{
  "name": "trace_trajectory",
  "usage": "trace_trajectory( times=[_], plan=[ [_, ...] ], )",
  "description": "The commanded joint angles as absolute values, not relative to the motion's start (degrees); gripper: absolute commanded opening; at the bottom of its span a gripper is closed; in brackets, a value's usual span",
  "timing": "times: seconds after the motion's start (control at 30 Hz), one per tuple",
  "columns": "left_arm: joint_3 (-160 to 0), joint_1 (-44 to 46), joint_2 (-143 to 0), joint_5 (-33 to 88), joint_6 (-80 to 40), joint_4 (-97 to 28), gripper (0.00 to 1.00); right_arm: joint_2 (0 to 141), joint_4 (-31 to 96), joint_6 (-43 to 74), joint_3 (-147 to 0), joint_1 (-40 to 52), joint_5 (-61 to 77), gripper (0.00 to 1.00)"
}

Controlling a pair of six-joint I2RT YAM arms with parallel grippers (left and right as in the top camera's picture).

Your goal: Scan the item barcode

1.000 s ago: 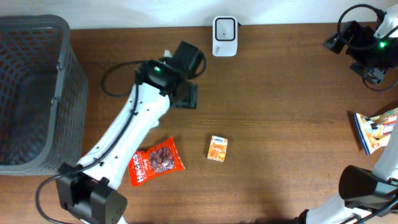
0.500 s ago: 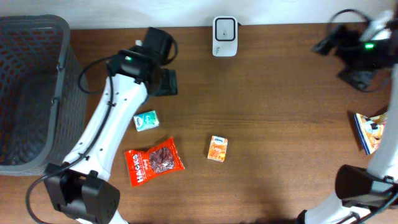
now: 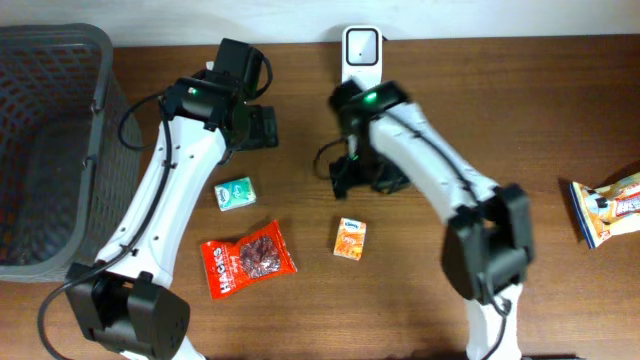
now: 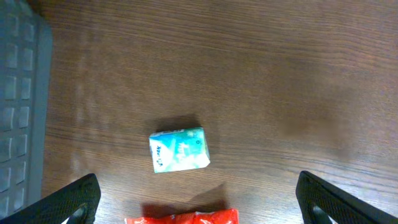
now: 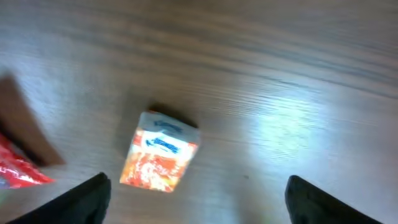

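The table is dark wood with clear grain, smooth, with a soft sheen. The basket at the far left is matt grey plastic lattice. The red pouch looks like glossy, crinkled film. The orange tissue pack and green tissue pack seem to be printed plastic film. The scanner is smooth white plastic.
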State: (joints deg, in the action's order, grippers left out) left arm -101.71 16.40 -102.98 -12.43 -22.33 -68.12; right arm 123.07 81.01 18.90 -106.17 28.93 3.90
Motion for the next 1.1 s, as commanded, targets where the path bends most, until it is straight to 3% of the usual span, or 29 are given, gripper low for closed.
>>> trace_trajectory(
  times=[0.0, 0.17, 0.27, 0.53, 1.07],
  plan=[
    [-102.41, 13.37, -103.44, -13.5, -22.72, -68.18, 0.99, 123.85, 80.53, 20.16, -106.1, 30.55, 5.67, 0.52],
    [-102.41, 9.04, -103.46, -10.57, -22.72, -68.2, 0.99, 123.85, 82.32, 20.21, -106.06, 32.1, 5.56, 0.49],
    [-102.39, 8.1, -103.46, -9.87, -22.7, -68.2, 0.99, 123.85, 82.74, 21.87, -106.04, 34.06, 5.54, 0.4],
    [-102.37, 8.01, -103.5, -12.01, -22.7, -68.18, 0.99, 123.87, 82.67, 39.24, -104.4, 43.07, -6.02, 0.42],
    [-102.37, 4.32, -103.5, -11.75, -22.7, -69.23, 0.99, 123.87, 71.46, 42.74, -91.98, 44.25, -7.6, 0.41]
  ],
)
